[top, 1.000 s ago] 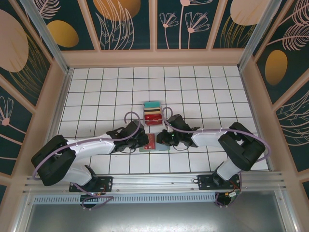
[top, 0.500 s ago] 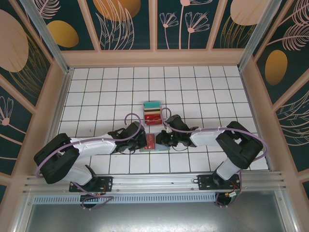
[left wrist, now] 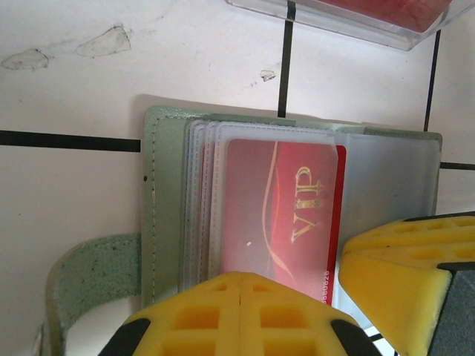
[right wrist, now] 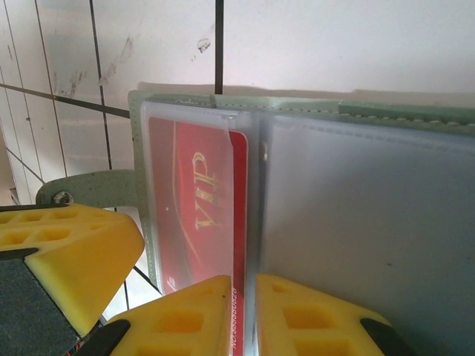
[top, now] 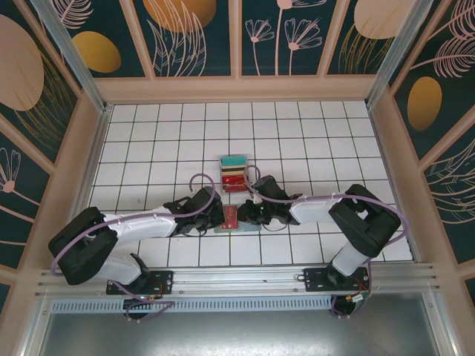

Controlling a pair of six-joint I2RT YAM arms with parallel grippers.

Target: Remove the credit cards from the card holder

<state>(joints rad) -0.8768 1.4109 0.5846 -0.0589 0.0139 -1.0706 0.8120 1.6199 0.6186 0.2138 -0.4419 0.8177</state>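
Clear tray (top: 234, 173), holding a teal, tan and red stack, stands on the white tiled tabletop (top: 148, 141) just beyond the left gripper (top: 221, 215) and the right gripper (top: 247, 213). Black grout lines cross the tiles. Grey scuff marks (left wrist: 104, 41) lie ahead of the left gripper. Aluminium rail (top: 237, 276) runs behind both grippers. Wall panels (top: 193, 37) — dark teal with pale leaf and flower motifs — enclose the far side and both flanks.

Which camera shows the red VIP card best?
The left wrist view: the red VIP card faces it nearly whole, lettering legible. The right wrist view shows it at a slant; the top view, a small red patch.
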